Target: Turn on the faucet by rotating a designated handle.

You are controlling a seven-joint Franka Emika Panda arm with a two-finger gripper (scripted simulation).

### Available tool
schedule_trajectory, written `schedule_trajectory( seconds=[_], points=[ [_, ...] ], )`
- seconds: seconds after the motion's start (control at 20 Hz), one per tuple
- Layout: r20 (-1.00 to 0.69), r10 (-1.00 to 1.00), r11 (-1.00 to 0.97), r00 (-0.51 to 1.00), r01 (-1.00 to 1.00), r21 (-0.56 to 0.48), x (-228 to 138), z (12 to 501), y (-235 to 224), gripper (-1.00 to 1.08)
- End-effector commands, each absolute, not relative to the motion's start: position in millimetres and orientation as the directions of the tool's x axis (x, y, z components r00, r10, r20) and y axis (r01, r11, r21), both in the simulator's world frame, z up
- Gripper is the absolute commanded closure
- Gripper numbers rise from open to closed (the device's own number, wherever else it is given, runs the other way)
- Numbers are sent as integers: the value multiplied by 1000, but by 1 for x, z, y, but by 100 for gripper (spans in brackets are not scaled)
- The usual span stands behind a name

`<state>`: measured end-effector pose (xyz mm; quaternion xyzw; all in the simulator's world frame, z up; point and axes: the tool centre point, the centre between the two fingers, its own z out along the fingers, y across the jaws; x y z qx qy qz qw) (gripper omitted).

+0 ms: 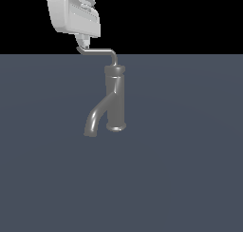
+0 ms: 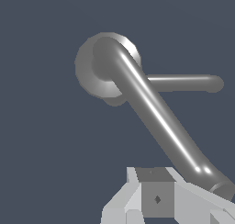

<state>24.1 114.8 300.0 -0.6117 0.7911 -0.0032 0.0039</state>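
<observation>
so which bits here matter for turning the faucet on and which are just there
Job:
- faucet
- handle, the thin lever on top
- gripper, at the handle's tip

Just there:
- spout, part of the faucet but not what gets turned
- grey surface

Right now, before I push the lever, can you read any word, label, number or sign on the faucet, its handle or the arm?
None: no readable text in either view.
The faucet, the handle and the gripper show plain unmarked surfaces.
The gripper carries only a small dark diamond mark in the wrist view, not a character.
</observation>
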Motion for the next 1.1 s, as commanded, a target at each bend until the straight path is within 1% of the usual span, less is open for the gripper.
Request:
schedule_trajectory(
  seconds=[0.0,1.05],
  points=[
    [0,-967,253,-253,-967,-5,16,300,111,108],
    [0,-969,248,-248,-969,0,-45,300,87,108]
  ],
)
